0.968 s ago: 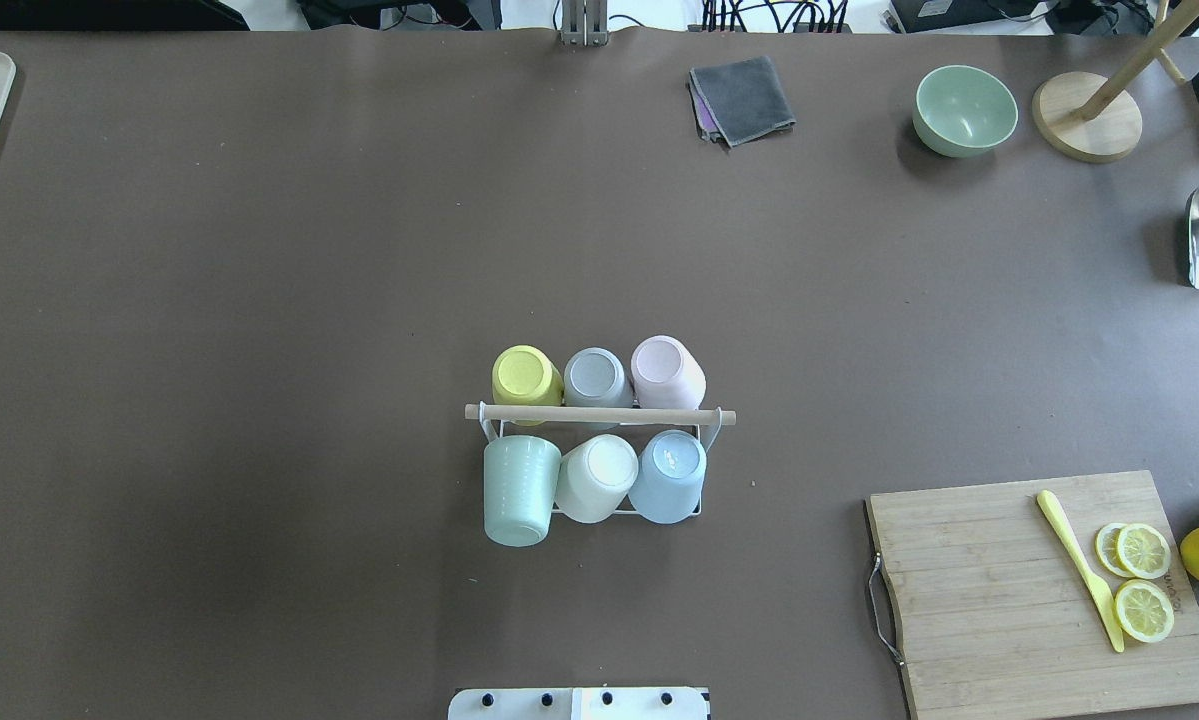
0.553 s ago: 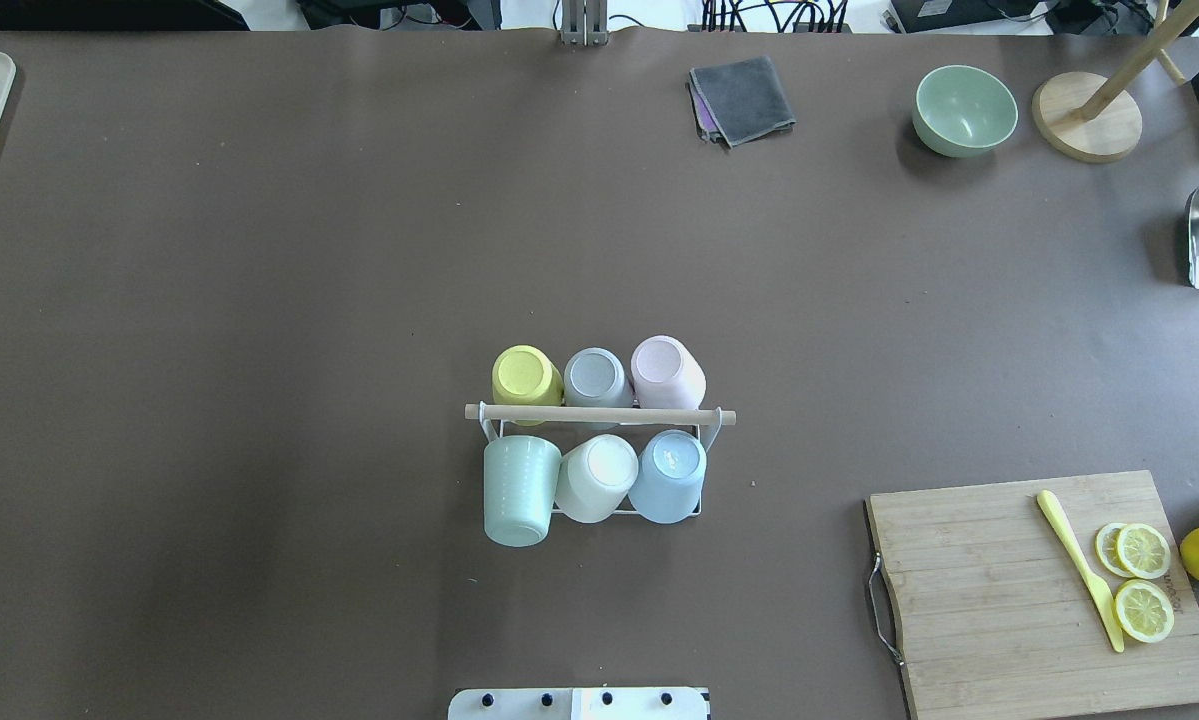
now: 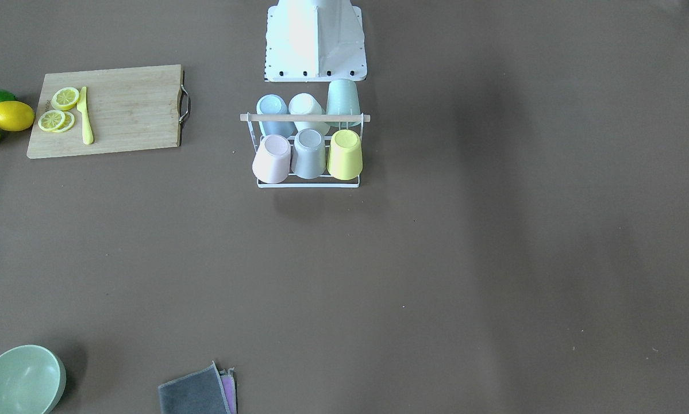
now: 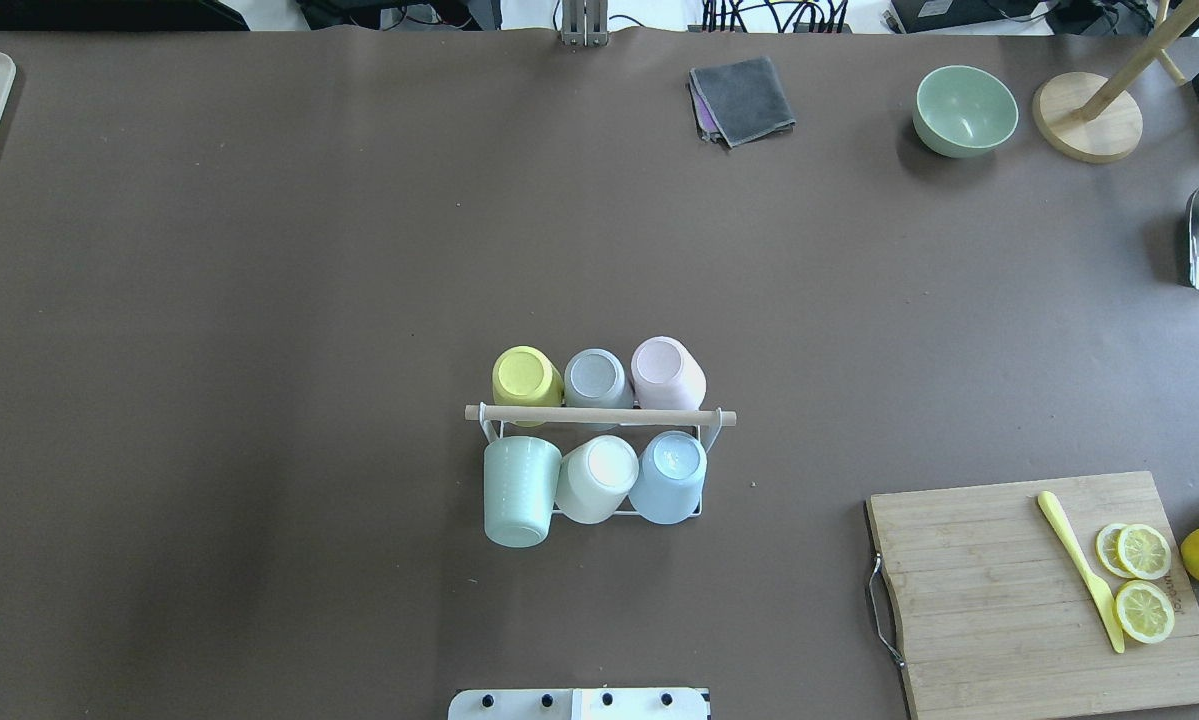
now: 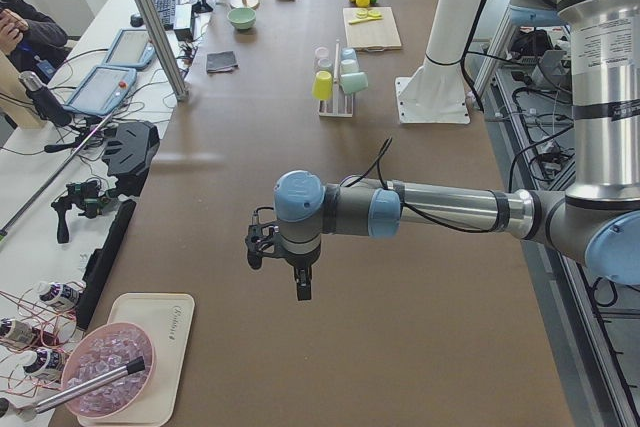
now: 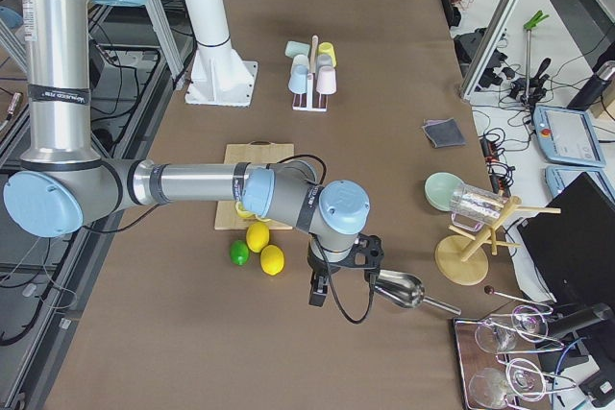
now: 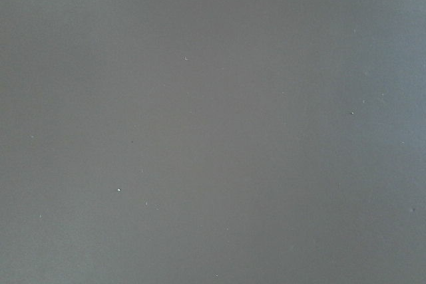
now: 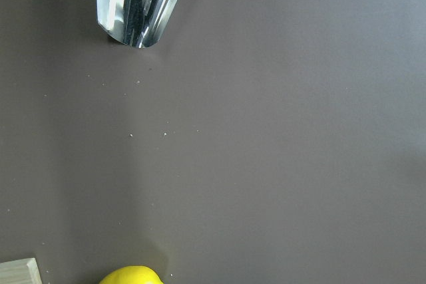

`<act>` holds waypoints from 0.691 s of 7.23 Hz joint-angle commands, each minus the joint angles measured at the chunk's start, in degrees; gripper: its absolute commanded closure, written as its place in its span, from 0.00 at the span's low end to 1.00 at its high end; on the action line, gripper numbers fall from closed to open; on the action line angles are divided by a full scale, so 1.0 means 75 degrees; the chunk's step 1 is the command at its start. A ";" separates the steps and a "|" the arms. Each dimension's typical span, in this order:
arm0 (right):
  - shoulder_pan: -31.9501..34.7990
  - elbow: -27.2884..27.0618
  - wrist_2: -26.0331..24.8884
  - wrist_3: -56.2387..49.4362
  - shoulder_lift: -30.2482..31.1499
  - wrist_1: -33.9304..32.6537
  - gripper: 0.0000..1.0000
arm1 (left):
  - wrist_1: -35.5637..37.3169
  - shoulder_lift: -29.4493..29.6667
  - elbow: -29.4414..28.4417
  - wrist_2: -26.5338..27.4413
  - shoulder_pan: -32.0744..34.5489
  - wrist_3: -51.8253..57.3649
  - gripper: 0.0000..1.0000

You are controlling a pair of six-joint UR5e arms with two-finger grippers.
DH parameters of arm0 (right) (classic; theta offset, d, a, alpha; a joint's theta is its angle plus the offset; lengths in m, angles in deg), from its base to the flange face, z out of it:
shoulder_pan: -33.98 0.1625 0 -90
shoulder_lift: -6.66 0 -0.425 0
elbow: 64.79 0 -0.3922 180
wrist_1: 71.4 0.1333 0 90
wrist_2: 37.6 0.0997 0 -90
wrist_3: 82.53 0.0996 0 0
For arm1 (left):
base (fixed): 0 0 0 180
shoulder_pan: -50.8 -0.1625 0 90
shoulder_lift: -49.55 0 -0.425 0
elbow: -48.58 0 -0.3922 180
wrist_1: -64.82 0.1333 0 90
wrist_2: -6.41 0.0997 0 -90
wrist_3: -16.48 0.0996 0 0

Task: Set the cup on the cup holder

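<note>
White wire cup holder (image 4: 599,414) at mid-table (image 4: 259,300), near the robot's base (image 4: 579,703). Carries six upturned cups (image 4: 597,378) in two rows of three, with a mint green cup (image 4: 519,490) at one end. Well apart from it, above the table: left gripper (image 5: 301,292) and right gripper (image 6: 317,297). Cannot tell whether either's fingers are parted or closed.

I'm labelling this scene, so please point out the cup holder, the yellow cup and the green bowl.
cup holder (image 4: 599,414): overhead view, on its wooden top rod.
yellow cup (image 4: 524,375): overhead view, on its upturned base.
green bowl (image 4: 964,105): overhead view, on its inner wall.
</note>
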 commanded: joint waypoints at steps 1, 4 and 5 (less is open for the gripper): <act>0.0100 0.0014 -0.0026 -0.0007 0.0056 0.0000 0.00 | -0.0020 -0.0013 -0.0016 -0.0006 0.0012 0.0001 0.01; 0.0100 -0.0010 0.0032 0.0016 -0.0002 0.0011 0.00 | -0.0032 -0.0001 0.0031 0.0005 0.0000 0.0072 0.01; 0.0077 0.0014 0.0044 0.0005 -0.0014 0.0011 0.00 | -0.0020 -0.0001 0.0043 0.0005 0.0000 0.0072 0.01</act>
